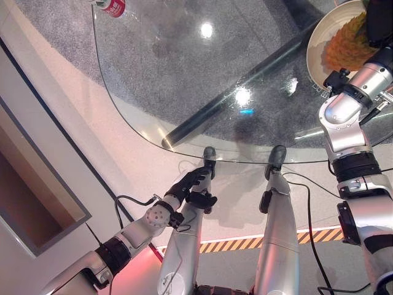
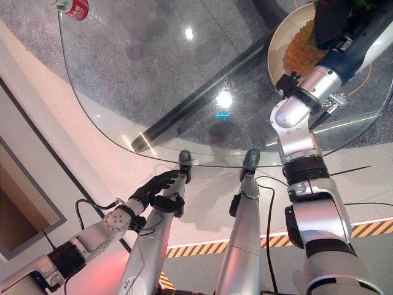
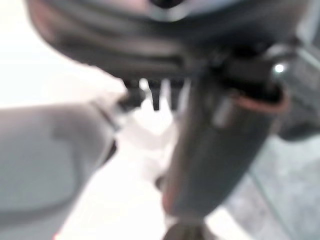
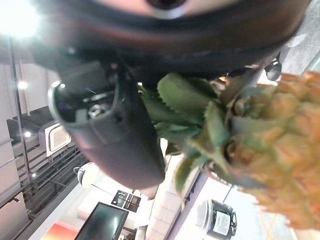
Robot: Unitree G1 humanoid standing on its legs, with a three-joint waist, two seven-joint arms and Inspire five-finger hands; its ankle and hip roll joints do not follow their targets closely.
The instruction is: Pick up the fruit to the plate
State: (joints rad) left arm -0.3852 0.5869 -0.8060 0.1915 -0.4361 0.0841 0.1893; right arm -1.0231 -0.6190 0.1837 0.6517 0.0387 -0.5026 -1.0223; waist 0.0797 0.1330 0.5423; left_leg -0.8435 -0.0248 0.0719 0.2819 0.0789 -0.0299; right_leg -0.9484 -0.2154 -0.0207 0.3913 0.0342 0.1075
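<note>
A glass desk (image 1: 184, 80) carries a pale plate (image 2: 279, 46) at its far right corner. The right hand (image 2: 331, 21) reaches over the plate, fingers closed around the leafy crown of a pineapple (image 1: 350, 43), which is held upright over the plate. The left hand (image 1: 190, 183) hangs just short of the near desk edge, fingers spread, holding nothing. A bottle with a red label (image 1: 112, 6) stands at the far left edge.

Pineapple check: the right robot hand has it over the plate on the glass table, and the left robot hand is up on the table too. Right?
Not quite. The right robot hand does have the pineapple over the plate, but the left eye view shows the left robot hand hanging just short of the glass table edge.
</note>
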